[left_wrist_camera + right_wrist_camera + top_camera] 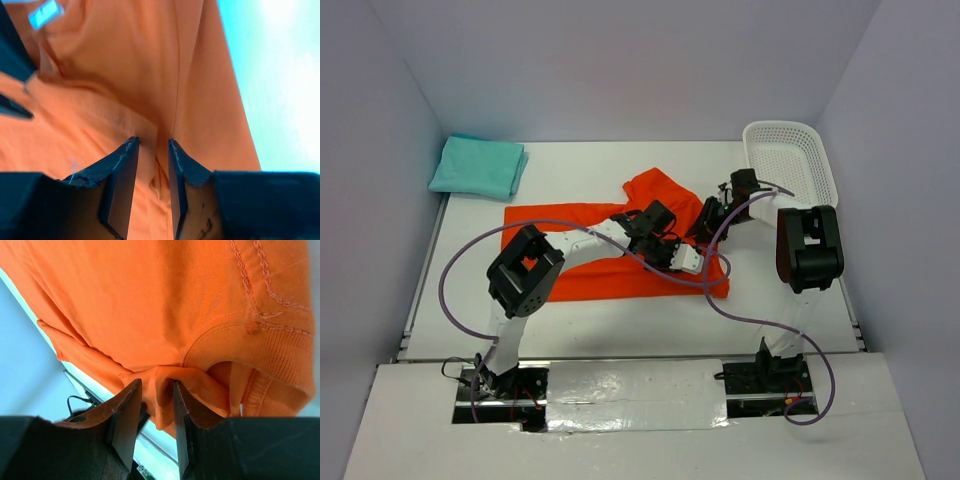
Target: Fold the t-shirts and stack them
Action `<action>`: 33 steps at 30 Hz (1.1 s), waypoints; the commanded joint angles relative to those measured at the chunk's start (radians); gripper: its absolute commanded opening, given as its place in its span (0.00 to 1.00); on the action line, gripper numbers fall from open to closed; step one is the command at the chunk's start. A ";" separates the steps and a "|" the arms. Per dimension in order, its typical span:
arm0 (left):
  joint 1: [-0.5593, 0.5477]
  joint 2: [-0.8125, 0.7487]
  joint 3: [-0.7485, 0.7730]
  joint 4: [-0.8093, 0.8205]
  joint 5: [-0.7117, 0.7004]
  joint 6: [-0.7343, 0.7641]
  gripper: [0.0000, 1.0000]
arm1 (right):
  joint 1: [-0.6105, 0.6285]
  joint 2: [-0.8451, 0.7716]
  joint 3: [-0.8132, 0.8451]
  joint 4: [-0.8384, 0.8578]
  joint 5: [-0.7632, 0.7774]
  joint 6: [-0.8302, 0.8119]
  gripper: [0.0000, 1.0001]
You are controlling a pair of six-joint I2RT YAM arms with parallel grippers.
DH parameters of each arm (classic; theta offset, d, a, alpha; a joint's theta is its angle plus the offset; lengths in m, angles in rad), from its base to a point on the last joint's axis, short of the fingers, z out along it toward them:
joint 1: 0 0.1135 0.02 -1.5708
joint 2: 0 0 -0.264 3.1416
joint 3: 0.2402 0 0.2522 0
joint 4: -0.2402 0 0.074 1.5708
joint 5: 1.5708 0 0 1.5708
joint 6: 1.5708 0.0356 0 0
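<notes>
- Bench [620,325] middle: orange shirt [570,280] spread out, far end rumpled.
- Left claw [152,141]: fingers apart over a crease in it.
- Right claw [156,383]: bunch of orange cloth by the neckline fills the gap, can't tell if it's pinched.
- Teal shirt [478,165] folded in far-left corner, basket [790,160] far-right.

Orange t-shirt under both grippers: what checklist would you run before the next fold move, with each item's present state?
1. Left gripper jaws parted over the orange t-shirt: ok.
2. Right gripper firmly holding cloth: cannot tell; a fold sits between its slightly parted jaws.
3. Shirt lying flat: not ok; in the top view its far right part is bunched up.
4. Folded teal t-shirt out of the arms' way in the far left corner: ok.
5. White basket apart from the orange cloth: ok.
</notes>
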 commanded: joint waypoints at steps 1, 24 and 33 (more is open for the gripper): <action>-0.010 0.017 0.052 0.015 0.027 0.018 0.42 | -0.003 0.002 0.028 0.020 0.007 0.003 0.39; 0.143 0.043 0.089 -0.009 0.093 -0.417 0.00 | -0.023 -0.024 -0.053 0.049 0.038 0.003 0.39; 0.210 0.069 0.081 0.012 0.164 -0.626 0.08 | -0.032 -0.073 -0.036 0.020 0.113 -0.045 0.39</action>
